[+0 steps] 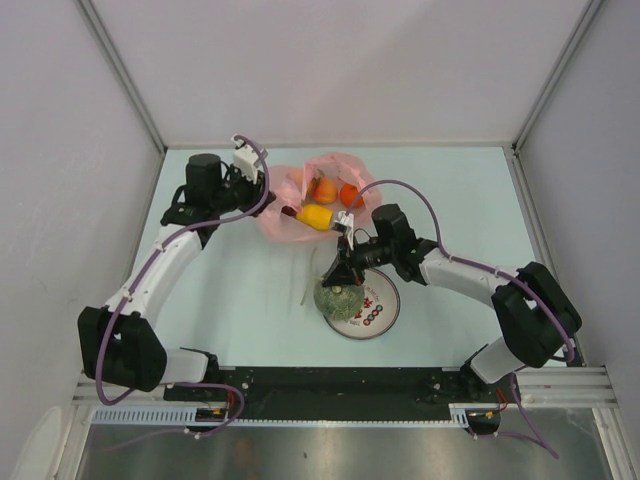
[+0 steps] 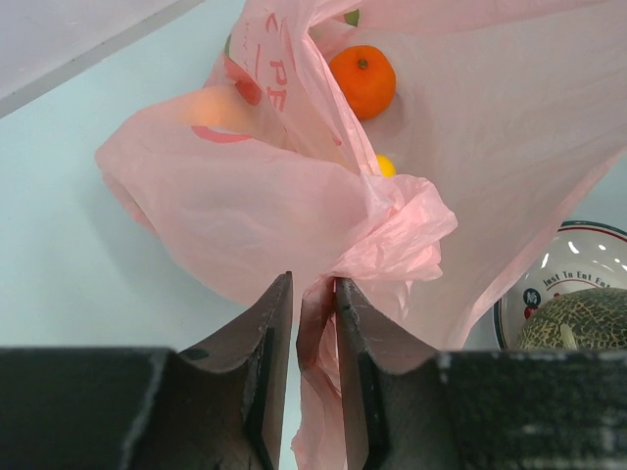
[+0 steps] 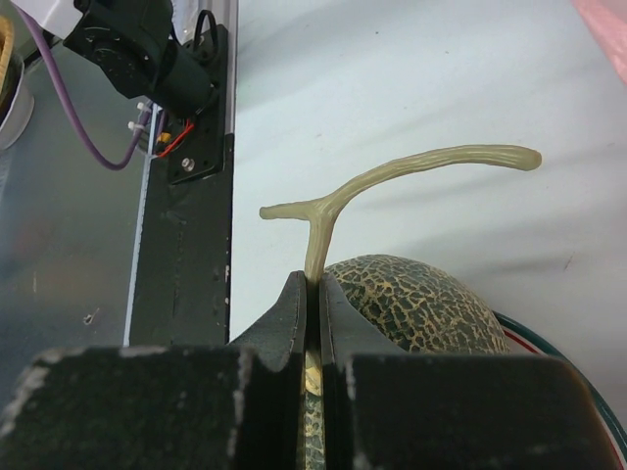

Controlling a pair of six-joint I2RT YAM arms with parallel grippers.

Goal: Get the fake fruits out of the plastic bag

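Pale blue-green tabletop [image 1: 230,290] enclosed by white walls [image 1: 330,60] forms the work area. Of the fake fruits, one is out of the plastic bag [image 1: 283,226]: the melon [image 1: 340,298] sits at the left rim of the plate [image 1: 385,318], well clear of the bag. The right gripper [image 3: 315,279] is clamped on the base of the pale stem [image 3: 431,162]. Whether the melon rests on the plate or hangs just above it cannot be determined. At least three fruits are left inside the bag: the yellow-orange oval [image 1: 317,216] at the near side of the mouth, the orange ball [image 2: 362,80] and a second orange fruit [image 1: 325,190] further in. Judged on this count, the task is at an early stage. The left gripper [image 2: 313,284] pinches a bunched fold of pink film between nearly closed jaws, holding the bag at its left side. Obstruction: the film is loose and crumpled, and a knotted wad [image 2: 407,230] hangs in front of the opening on the left wrist view, partly covering the fruits. Risk, as a judgement: the thin film may drag along with any fruit that is pulled out.
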